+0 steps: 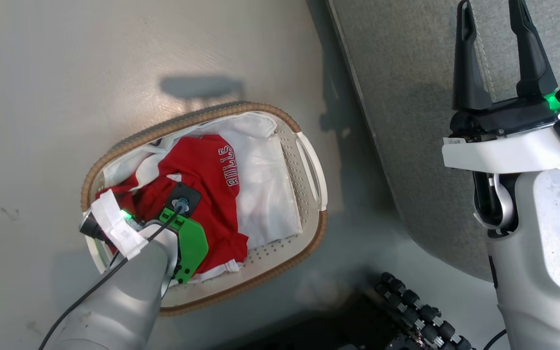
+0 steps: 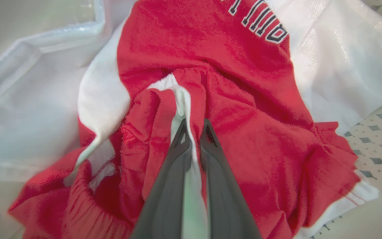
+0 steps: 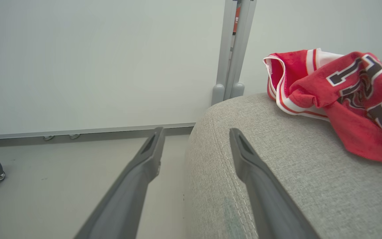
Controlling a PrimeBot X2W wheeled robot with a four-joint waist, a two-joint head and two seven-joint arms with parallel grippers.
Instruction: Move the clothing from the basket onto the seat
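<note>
Left arm (image 1: 129,291): it reaches up from the lower left of the head view. The wrist is bent down into the basket, so the forearm covers the basket's near left part.
Left gripper (image 2: 194,124): it points down into the pile, fingers drawn close together and clamped on a raised fold of red cloth with a white trim edge.
Clothing (image 1: 202,165): red with white panels and black lettering, it lies crumpled in the left half of the basket, on the white lining (image 1: 265,194).
Basket (image 1: 320,228): it stands on the pale floor (image 1: 66,73), just left of the seat's edge.
Seat (image 1: 406,97): the grey cushion fills the upper right of the head view.
Right arm (image 1: 537,243): it is raised upright at the right, with the wrist level above the seat.
Right gripper (image 3: 196,132): its fingers are spread apart and hold nothing. Both are over the seat.
Second red garment (image 3: 343,93): it lies bunched on the seat top, apart from the right fingers.
</note>
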